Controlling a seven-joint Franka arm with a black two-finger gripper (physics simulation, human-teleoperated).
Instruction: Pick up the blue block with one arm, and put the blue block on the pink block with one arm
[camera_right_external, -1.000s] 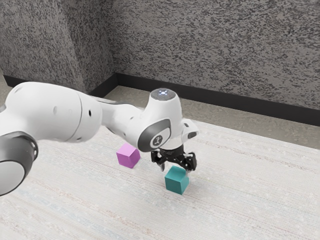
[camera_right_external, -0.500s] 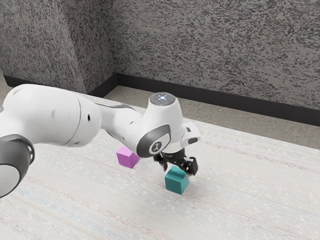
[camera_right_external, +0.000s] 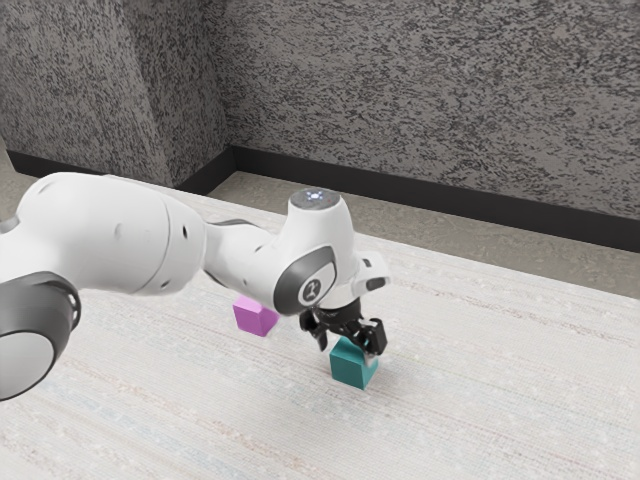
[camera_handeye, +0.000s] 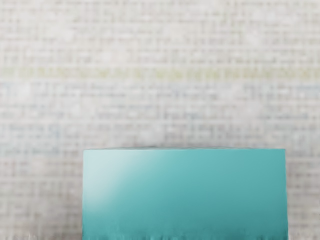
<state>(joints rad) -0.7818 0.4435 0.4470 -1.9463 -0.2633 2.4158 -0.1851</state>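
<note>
The blue-green block (camera_right_external: 353, 369) sits on the pale woven tabletop (camera_right_external: 480, 380). My black gripper (camera_right_external: 346, 338) has come down over its top, with one finger on each side of the block's upper part and still spread, so it is open. The wrist view has the same block (camera_handeye: 184, 192) large and close just under my hand. The pink block (camera_right_external: 254, 318) rests on the table a short way toward the exterior view's left of the blue-green one, partly behind my forearm.
A dark baseboard (camera_right_external: 480, 205) and a rough grey wall (camera_right_external: 420, 90) run behind the table. The tabletop stretches wide toward the exterior view's right and front.
My hand has dropped from just above the blue-green block until the fingers straddle its top. Neither block has moved.
</note>
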